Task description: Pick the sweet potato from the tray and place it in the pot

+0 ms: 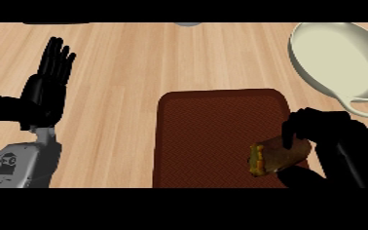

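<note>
The right robot hand (322, 128) curls round the stubby brown sweet potato (277, 159), long axis slanting, over the dark red rectangular tray (208, 136); the cream round pot (334, 58) lies ahead of it (the left robot hand (46, 85), spread, rests well apart)

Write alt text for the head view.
The robot's right hand curls round a sweet potato at the right edge of a dark red tray on a wooden counter. A pale pot sits at upper right; the left hand rests open at left, fingers up.
</note>
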You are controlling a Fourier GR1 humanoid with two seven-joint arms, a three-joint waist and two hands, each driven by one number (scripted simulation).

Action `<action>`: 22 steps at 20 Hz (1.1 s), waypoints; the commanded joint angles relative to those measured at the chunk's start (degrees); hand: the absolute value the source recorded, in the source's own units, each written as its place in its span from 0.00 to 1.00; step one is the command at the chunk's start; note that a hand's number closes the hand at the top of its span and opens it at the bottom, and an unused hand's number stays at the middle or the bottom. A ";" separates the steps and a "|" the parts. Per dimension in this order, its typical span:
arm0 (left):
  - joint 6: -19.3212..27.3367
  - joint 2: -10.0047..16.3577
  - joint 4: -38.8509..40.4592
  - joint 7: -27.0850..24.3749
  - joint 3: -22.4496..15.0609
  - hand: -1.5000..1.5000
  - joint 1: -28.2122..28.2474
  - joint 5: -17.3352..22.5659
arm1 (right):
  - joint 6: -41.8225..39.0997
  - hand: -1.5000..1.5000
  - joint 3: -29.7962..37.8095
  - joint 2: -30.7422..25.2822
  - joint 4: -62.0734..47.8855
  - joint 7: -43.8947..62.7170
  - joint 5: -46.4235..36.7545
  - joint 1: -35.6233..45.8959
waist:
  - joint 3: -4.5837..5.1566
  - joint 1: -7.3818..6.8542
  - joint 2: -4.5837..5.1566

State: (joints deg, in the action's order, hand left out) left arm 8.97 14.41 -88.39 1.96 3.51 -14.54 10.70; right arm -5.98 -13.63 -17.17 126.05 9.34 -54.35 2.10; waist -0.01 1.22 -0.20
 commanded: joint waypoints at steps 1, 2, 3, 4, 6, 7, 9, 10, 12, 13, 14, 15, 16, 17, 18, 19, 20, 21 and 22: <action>-0.38 0.38 -0.63 0.94 -0.14 0.50 0.13 -0.31 | 0.86 1.00 13.94 -2.80 4.03 -1.02 7.02 -0.56 | -0.05 -0.38 0.10; -1.09 0.27 -0.44 0.10 0.77 0.50 0.24 0.86 | 2.39 1.00 17.40 -2.22 0.87 -2.23 9.73 0.03 | -0.05 -0.66 0.20; -0.40 -0.49 -1.45 0.89 -0.11 0.50 0.19 0.28 | 1.51 1.00 20.55 -2.92 -1.56 -2.41 12.01 2.75 | -0.04 -0.99 0.21; 0.42 -0.60 -1.64 0.89 -0.77 0.50 0.25 -1.03 | 0.18 1.00 25.78 -5.48 -3.03 -4.37 16.48 2.86 | -0.07 -0.81 0.21; -1.59 -0.90 -0.37 -0.53 -0.44 0.50 0.93 0.10 | -0.62 1.00 28.92 -7.90 -9.53 -5.51 16.67 6.44 | -0.01 -1.26 0.28; -0.62 0.68 1.41 2.23 0.26 0.50 -4.05 -0.67 | -3.88 1.00 32.87 -10.91 -11.67 -5.90 21.72 9.08 | -0.02 -0.92 0.34; -2.33 -0.40 1.86 -3.05 0.79 0.50 0.28 0.07 | -1.89 1.00 34.20 -12.64 -20.24 -10.44 19.65 8.82 | -0.01 -1.47 0.43; -1.86 1.90 1.62 2.60 2.02 0.50 -5.09 0.69 | -3.33 1.00 37.62 -15.11 -22.44 -13.10 23.00 8.93 | -0.05 -1.09 0.40; -0.73 -0.33 -1.82 3.85 -0.81 0.50 -2.38 -0.49 | -3.34 1.00 37.80 -18.43 -31.92 -14.67 21.21 14.63 | -0.05 -2.12 0.39; -2.67 1.10 -0.99 1.51 1.23 0.50 -1.51 0.81 | -2.59 1.00 38.17 -19.63 -35.23 -18.92 20.25 12.66 | -0.04 -2.04 0.44; -2.44 -1.36 2.26 -2.79 -0.41 0.50 -0.24 -0.83 | -0.68 1.00 38.00 -19.59 -40.60 -20.55 19.96 16.10 | -0.03 -2.16 0.60; -2.73 0.60 0.32 1.60 0.71 0.50 -2.82 0.41 | -0.16 1.00 39.38 -20.99 -45.35 -23.49 20.73 17.43 | -0.06 -2.32 0.58; -0.58 -2.29 0.19 0.08 -0.92 0.50 -0.92 -1.54 | -1.63 1.00 40.03 -21.30 -44.21 -23.41 21.87 16.58 | -0.02 -1.63 0.33; 0.24 -1.70 0.11 2.79 -0.57 0.50 -3.74 -1.43 | 0.58 1.00 39.59 -21.75 -50.68 -24.20 20.55 20.63 | -0.04 -2.10 0.48; -2.33 -1.93 5.47 -3.11 0.49 0.50 -3.50 -0.52 | 3.61 1.00 40.62 -21.32 -55.58 -28.70 20.55 20.60 | -0.05 -2.18 0.82; -0.99 -1.85 -0.96 1.28 -0.89 0.50 -2.27 -1.04 | 2.73 1.00 40.85 -24.23 -60.26 -30.91 20.22 22.76 | -0.08 -2.69 0.59; 0.70 -2.87 -0.68 1.80 -2.03 0.50 -2.59 -2.84 | 4.94 1.00 39.65 -22.96 -63.54 -32.50 19.08 23.68 | -0.07 -2.51 0.57; 0.01 -1.72 -0.76 3.49 -1.04 0.50 -3.59 -1.83 | 3.44 1.00 40.97 -25.36 -67.86 -36.74 20.85 24.83 | -0.10 -2.70 0.65; -0.99 -2.70 -1.76 -1.16 -2.33 0.50 2.05 -3.18 | 4.21 1.00 39.30 -24.83 -69.44 -36.21 19.59 27.01 | -0.05 -2.67 0.52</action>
State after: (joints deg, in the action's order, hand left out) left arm 8.23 12.57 -88.52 2.74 2.47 -16.23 8.99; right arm -3.55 25.77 -39.76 68.78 -20.44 -34.23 23.95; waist -0.08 -1.14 0.35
